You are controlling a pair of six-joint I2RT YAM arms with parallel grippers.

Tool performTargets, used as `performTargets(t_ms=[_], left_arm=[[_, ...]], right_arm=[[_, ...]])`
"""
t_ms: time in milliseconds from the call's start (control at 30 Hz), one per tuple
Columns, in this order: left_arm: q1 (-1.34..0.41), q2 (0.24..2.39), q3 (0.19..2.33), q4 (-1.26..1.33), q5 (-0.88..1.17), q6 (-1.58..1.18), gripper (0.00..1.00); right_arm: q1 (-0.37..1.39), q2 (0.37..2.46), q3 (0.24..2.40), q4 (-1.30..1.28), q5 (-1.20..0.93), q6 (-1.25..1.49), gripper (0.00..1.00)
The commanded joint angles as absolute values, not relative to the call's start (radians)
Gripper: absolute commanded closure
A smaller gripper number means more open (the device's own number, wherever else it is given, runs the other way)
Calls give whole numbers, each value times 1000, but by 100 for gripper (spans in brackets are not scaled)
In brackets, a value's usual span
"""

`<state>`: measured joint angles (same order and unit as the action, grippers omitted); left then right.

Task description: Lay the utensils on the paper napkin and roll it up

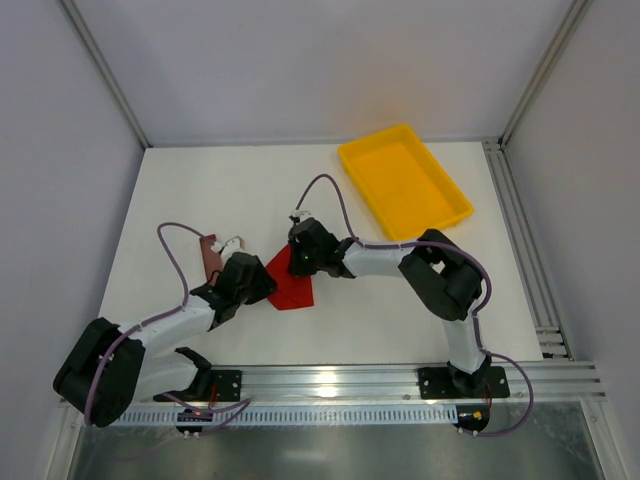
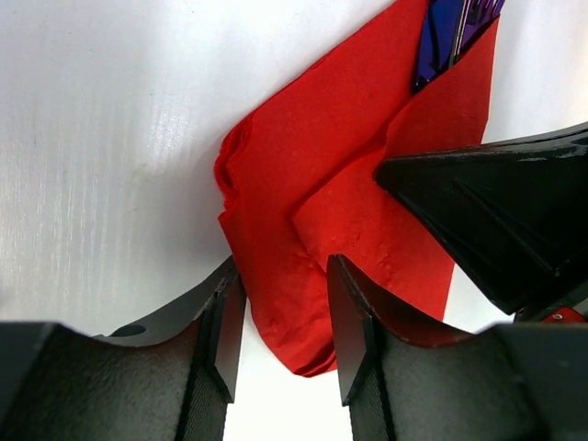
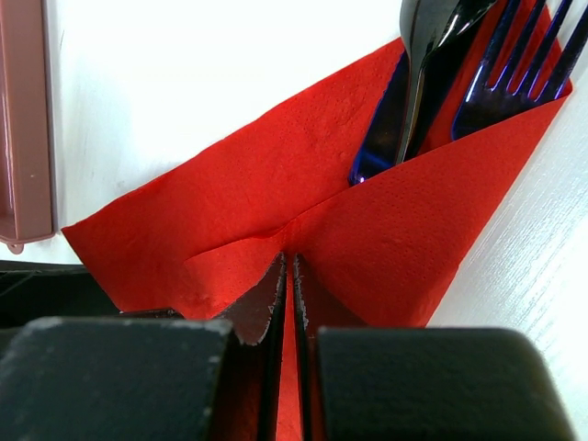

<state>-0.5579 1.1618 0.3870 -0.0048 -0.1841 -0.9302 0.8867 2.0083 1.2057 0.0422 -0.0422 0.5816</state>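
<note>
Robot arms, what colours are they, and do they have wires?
Both the left arm and the right arm have white tube sections joined by chunky black joints, with a thin purple cable running along each. The left gripper and the right gripper each have two black wedge-shaped fingers. A tiny green light glows near the right wrist.

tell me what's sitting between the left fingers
A folded edge of the red napkin lies between the left fingers, which stand apart either side of it. The left wrist view shows this.

Red paper napkin (image 3: 276,184) lies folded over black and blue-purple utensils (image 3: 424,87), their heads protruding.
</note>
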Motion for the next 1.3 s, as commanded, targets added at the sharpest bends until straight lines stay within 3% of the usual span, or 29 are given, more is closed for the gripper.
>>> performTargets(t_ms=[0, 233, 367, 533, 1267], left_arm=[[-560, 1164, 420, 15, -232, -894, 57], [-560, 1120, 428, 3, -241, -867, 75], [-560, 1082, 428, 3, -209, -841, 90], [-561, 1086, 433, 18, -153, -819, 99], [-568, 1265, 488, 117, -21, -750, 95]], right_arm=[[890, 1983, 1175, -12, -60, 574, 93], [890, 1970, 1140, 44, -78, 577, 93], [888, 1959, 1104, 107, -94, 574, 92], [890, 1974, 1109, 117, -109, 578, 93], [890, 1962, 1097, 117, -100, 595, 93]])
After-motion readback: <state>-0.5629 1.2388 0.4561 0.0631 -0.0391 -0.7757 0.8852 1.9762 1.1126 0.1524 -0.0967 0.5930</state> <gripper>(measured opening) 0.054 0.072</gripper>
